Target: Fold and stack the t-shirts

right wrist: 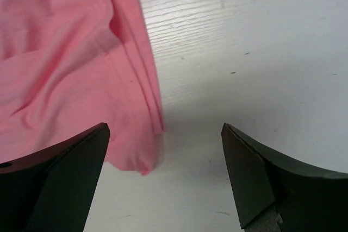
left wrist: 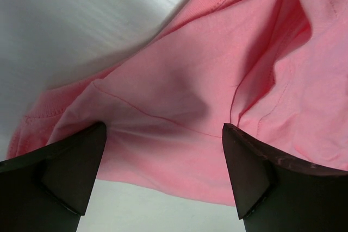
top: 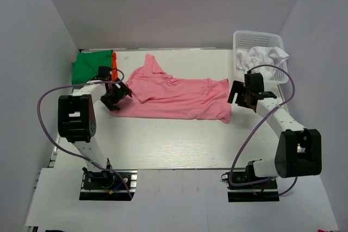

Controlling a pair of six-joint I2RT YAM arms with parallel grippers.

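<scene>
Top external view: the salmon pink soft cloth t-shirt (top: 179, 95) lies spread across the middle of the white bench (top: 174, 145), between the two arms, with its collar end toward the left. The left jaws stand wide open at the shirt's left edge. The right jaws stand wide open just beside its right hem. Neither pair grips anything.

Left wrist view: the dark fingers (left wrist: 70, 172) frame wrinkled pink cloth with fine stitched seams. Whether the tips touch the cloth cannot be told.

Right wrist view: the gap frames mostly bare bench, whose surface shows a fine ribbed grain. The stitched hem and one corner of the pink shirt lie in the left part of the gap, unpinched.

Only the top external view shows the rest. A bright green folded t-shirt (top: 89, 66) sits at the far left corner, with an orange cloth edge (top: 115, 58) against its right side. A crumpled white cloth (top: 266, 56) sits in the white plastic lattice basket (top: 255, 37) at the far right.
</scene>
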